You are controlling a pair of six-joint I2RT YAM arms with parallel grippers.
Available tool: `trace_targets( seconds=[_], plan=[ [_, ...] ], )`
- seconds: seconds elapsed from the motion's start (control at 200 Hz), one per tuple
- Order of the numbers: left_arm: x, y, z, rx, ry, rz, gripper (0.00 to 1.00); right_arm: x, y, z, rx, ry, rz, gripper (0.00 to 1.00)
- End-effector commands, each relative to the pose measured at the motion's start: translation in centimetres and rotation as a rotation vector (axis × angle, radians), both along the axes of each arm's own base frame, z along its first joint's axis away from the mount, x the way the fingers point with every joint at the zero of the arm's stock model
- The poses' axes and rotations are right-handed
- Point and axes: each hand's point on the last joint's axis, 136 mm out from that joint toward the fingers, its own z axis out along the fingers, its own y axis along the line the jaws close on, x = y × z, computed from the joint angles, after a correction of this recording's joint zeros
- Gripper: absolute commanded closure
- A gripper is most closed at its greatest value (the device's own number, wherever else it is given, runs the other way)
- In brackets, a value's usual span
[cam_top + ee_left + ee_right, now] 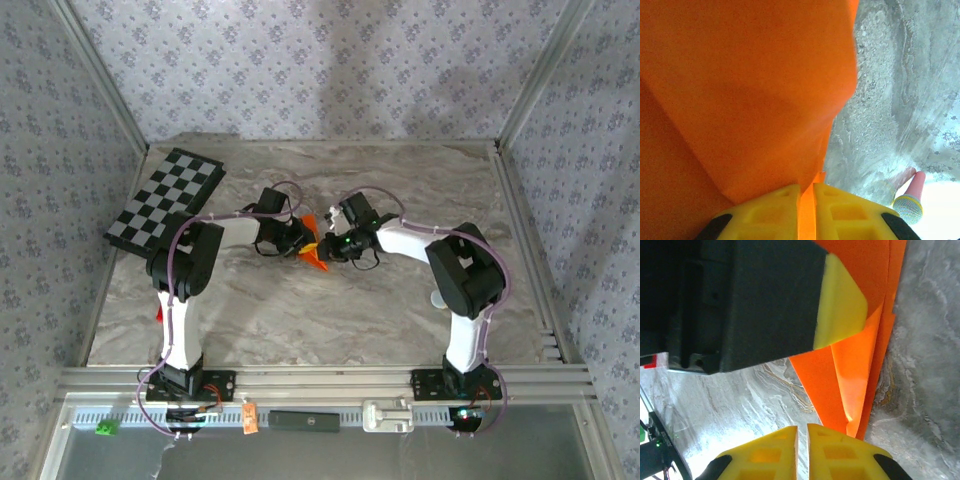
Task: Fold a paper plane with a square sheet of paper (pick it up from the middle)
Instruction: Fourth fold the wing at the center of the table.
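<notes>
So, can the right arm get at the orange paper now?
Probably yes: the orange paper, held by the left end effector, sits just beyond the right end effector with nothing between; its shut fingers would need to open first.

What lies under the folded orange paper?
Marbled table shows beneath and beside the orange paper; the left claw pinches its edge. The patch directly below it is covered.

Left arm (185, 262): elbow raised over its base, forearm reaching right toward mid-table, wrist turned down.

Left gripper (806, 190): yellow fingers (765, 210) pressed together on a thin fold of the orange paper sheet (750, 90).

Right arm (462, 272): elbow raised, forearm reaching left.

Right gripper (802, 429): fingers drawn to a narrow slit, nothing seen between them.

The two grippers face each other, tips close together.
</notes>
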Motion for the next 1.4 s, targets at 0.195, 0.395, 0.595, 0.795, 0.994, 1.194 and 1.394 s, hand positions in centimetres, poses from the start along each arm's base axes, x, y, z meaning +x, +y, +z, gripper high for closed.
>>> trace_targets(
  seconds=[0.195,0.395,0.595,0.795,0.994,1.194,1.394],
  plan=[
    [-1.6,1.0,-3.1,0.075,0.09,0.007,0.85,-0.1,0.3,-2.1,-0.023,0.064,-0.019,0.87],
    [-1.6,1.0,-3.1,0.071,0.092,0.01,0.85,-0.6,0.2,-3.1,-0.023,0.104,-0.02,0.87],
    [-1.6,1.0,-3.1,0.07,0.093,0.013,0.85,-0.4,0.0,-2.5,-0.006,0.098,-0.026,0.87],
    [-1.7,1.0,-3.0,0.068,0.092,0.017,0.85,0.3,-0.4,0.0,0.027,0.033,-0.044,0.85],
    [-1.6,0.9,-3.0,0.062,0.093,0.022,0.86,-0.4,0.1,-1.2,0.01,0.066,-0.027,0.85],
    [-1.6,0.8,-2.8,0.053,0.091,0.022,0.85,-0.7,0.1,-2.8,-0.026,0.094,-0.023,0.85],
    [-1.3,0.5,-2.1,0.029,0.082,0.02,0.86,-1.2,-0.5,-4.1,-0.074,0.119,-0.017,0.86]
  ],
)
